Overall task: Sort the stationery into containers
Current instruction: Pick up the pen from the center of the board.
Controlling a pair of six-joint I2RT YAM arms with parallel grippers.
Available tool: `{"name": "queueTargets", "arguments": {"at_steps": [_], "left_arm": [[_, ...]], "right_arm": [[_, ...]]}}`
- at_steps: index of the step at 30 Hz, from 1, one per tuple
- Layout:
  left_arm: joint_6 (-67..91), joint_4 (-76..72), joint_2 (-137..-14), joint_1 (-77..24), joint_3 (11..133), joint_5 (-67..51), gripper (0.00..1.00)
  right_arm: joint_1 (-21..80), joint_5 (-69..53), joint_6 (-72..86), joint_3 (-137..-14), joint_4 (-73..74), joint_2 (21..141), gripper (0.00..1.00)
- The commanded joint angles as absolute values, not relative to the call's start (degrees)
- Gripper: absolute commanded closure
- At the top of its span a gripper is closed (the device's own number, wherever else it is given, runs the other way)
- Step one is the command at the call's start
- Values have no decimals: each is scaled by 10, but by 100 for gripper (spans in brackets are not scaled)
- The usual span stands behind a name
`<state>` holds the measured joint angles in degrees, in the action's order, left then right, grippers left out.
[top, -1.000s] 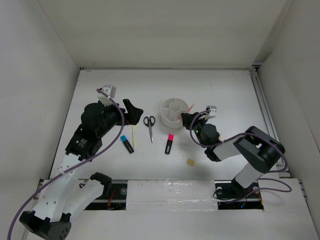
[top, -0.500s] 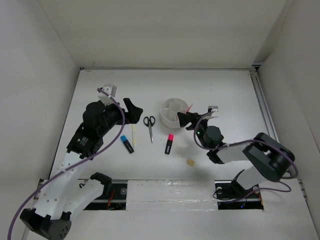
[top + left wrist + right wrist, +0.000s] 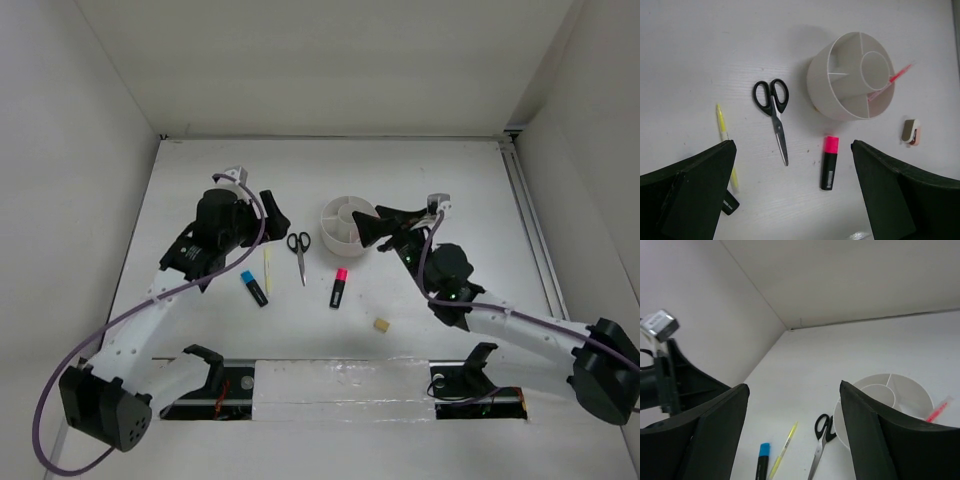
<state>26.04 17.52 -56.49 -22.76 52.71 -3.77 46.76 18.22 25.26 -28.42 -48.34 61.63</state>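
The red pen is leaned in an outer compartment of the white desk organiser, at 4 o'clock in the left wrist view. Its end is propped over the rim, since it is longer than the wall is high. The other compartments appear empty. The right gripper is held high above the rim, spread and empty. The left gripper is spread wide, with the scissors framed between its fingers.

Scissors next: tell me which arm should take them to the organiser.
Left, probably. The left gripper hangs open just left of the scissors, which its wrist camera looks down on. The right gripper, also open, hangs over the right rim of the organiser, which stands between it and the scissors.
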Motion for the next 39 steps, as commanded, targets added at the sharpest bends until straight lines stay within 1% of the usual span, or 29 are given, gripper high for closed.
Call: {"name": "queueTargets", "arguments": {"at_steps": [1, 6, 10, 12, 14, 16, 18, 24, 25, 28, 30, 33, 39], "left_arm": [[283, 200, -608, -226, 554, -25, 0], [304, 227, -648, -226, 548, -19, 0], [319, 260, -677, -226, 542, 6, 0], [319, 272, -694, -226, 536, 6, 0], [319, 272, -719, -226, 531, 6, 0], [319, 278, -736, -250, 537, 6, 0], [319, 286, -768, -250, 542, 6, 0], [324, 293, -812, -250, 542, 12, 0], [319, 293, -821, -250, 542, 6, 5], [319, 293, -852, -250, 542, 6, 5], [319, 287, -860, -250, 542, 6, 8], [319, 287, -867, -250, 542, 6, 10], [319, 277, -894, -250, 537, -4, 18]], "right_arm": [[482, 182, 222, -355, -314, 583, 21], [494, 194, 224, -361, -175, 515, 21], [494, 249, 253, -380, -53, 499, 19], [494, 254, 253, -380, -30, 485, 19], [494, 245, 247, -380, -15, 475, 19], [494, 238, 242, -380, -9, 467, 19], [494, 225, 236, -380, 2, 461, 19], [494, 200, 231, -391, 30, 443, 19], [494, 200, 231, -391, 30, 434, 19], [494, 193, 231, -380, 30, 420, 19], [494, 193, 231, -380, 30, 414, 19], [494, 188, 231, -374, 30, 403, 19], [494, 183, 231, -369, 30, 397, 19]]}}
